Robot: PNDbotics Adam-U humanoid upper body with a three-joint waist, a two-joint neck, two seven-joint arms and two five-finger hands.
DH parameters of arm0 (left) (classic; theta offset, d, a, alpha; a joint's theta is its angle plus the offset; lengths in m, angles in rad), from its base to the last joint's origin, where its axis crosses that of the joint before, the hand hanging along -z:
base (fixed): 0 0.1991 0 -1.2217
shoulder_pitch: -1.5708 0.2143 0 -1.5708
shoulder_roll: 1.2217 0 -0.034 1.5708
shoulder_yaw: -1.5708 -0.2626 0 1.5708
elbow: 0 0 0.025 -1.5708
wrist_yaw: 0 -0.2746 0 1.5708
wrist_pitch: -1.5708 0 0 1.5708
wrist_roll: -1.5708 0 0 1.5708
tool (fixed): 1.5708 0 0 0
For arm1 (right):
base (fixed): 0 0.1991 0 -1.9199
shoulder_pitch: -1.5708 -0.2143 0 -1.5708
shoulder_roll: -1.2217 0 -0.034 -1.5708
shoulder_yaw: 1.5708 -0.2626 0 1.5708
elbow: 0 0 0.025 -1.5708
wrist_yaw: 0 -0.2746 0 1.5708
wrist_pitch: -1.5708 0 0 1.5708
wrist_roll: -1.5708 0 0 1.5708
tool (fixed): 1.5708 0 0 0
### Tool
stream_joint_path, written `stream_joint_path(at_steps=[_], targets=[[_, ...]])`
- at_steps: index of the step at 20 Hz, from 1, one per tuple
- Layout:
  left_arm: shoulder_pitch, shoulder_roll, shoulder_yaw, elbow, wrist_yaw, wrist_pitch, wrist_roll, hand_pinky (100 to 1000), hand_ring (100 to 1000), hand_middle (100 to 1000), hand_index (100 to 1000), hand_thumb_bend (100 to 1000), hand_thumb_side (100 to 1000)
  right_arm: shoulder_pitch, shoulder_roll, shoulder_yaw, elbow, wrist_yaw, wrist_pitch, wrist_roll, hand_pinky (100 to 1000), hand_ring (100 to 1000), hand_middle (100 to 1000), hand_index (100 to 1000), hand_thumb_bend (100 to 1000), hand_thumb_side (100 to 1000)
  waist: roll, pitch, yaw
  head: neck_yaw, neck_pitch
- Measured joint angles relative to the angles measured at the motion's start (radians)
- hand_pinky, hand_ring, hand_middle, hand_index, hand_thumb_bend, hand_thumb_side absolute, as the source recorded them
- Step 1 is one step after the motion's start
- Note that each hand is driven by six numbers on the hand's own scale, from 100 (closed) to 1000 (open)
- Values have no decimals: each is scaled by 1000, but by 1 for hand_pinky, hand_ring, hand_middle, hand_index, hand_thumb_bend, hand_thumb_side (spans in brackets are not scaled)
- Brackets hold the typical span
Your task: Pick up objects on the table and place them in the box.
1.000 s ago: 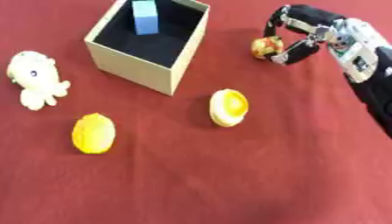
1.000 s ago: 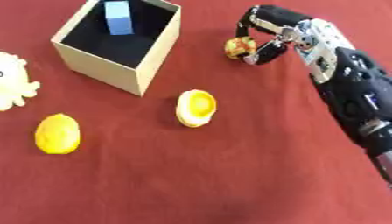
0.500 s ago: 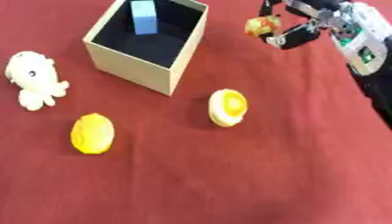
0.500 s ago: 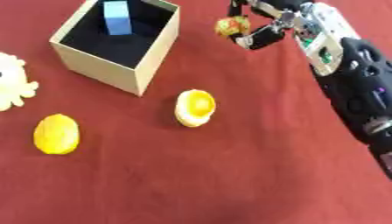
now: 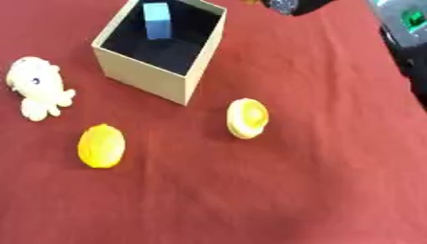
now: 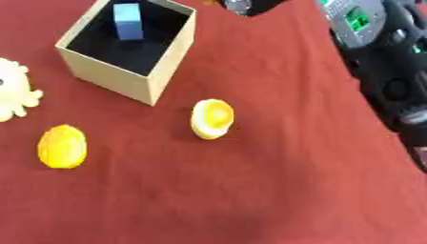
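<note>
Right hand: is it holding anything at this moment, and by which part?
Yes, the orange painted egg, between its fingers and thumb. Only a dark bit of the right hand shows at the top edge beyond the box, with a sliver of orange beside it.

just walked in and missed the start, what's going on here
A humanoid robot is clearing a red table into an open cardboard box. A blue block already sits inside the box. Its right hand is up at the top edge, beside the box's far corner, mostly out of view; a sliver of orange shows beside it. On the cloth lie a white plush toy, a yellow lemon-shaped piece and a round yellow-and-cream piece. The left hand is not in view.
</note>
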Motion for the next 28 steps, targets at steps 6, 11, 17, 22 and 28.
stream_joint_path(at_steps=[6, 11, 17, 22, 28], targets=[[-31, 0, -7, 0, 7, -15, -14, 776, 771, 805, 900, 335, 677, -43, 106, 11, 100, 19, -5, 32, 777, 759, 501, 614, 100, 100, -6, 0, 18, -29, 4], [-39, 0, -12, 0, 10, -22, -21, 776, 771, 805, 900, 334, 678, -45, 159, 9, 185, 61, -16, 33, 787, 784, 527, 640, 100, 100, -9, 0, 30, -46, 0], [-39, -1, -12, 0, 12, -23, -22, 775, 770, 803, 900, 332, 681, -54, 190, 6, 239, 114, -29, 31, 838, 915, 735, 814, 233, 150, -9, 0, 31, -52, -5], [-38, -1, -12, 0, 14, -22, -22, 774, 770, 802, 900, 329, 685, -57, 191, 2, 242, 184, -36, 37, 877, 963, 821, 878, 379, 367, -9, 0, 29, -51, -5], [-37, -1, -12, 0, 14, -19, -22, 774, 770, 801, 900, 327, 687, -57, 187, -9, 224, 222, -46, 21, 868, 950, 799, 869, 331, 301, -9, 0, 22, -48, -5]])
